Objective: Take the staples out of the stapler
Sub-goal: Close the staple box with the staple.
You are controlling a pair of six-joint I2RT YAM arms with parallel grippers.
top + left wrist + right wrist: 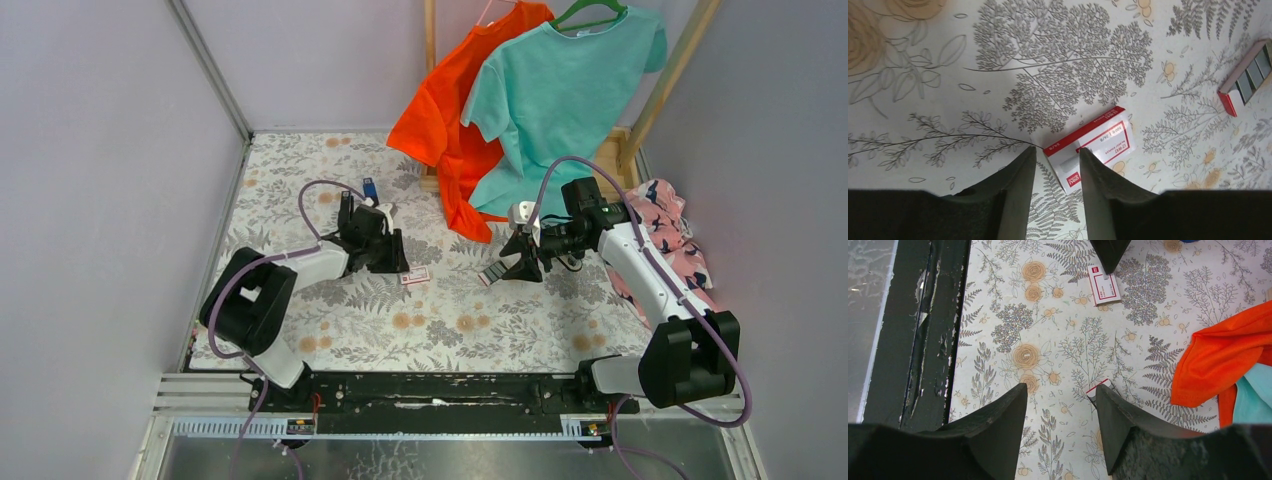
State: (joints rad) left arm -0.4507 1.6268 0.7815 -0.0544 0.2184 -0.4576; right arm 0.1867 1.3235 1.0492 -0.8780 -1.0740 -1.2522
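Observation:
A box of staples shows in every view. My left gripper (392, 258) (1057, 150) hovers over the floral table with its jaws a narrow gap apart and nothing between them. Just beyond its fingertips this red-and-white box (1103, 142) (415, 276) lies flat. My right gripper (512, 265) (1061, 386) hangs open and empty at centre right. A small open tray (1245, 80) (491, 273) with a red end and grey blocks inside lies under it, half hidden behind the right fingertip (1108, 405).
A slim blue-and-black bar (369, 188) lies behind the left arm. Orange (450, 120) and teal (560, 90) shirts hang on a wooden rack at the back. A pink patterned cloth (665, 225) is at the right. The black base rail (440, 390) runs along the near edge.

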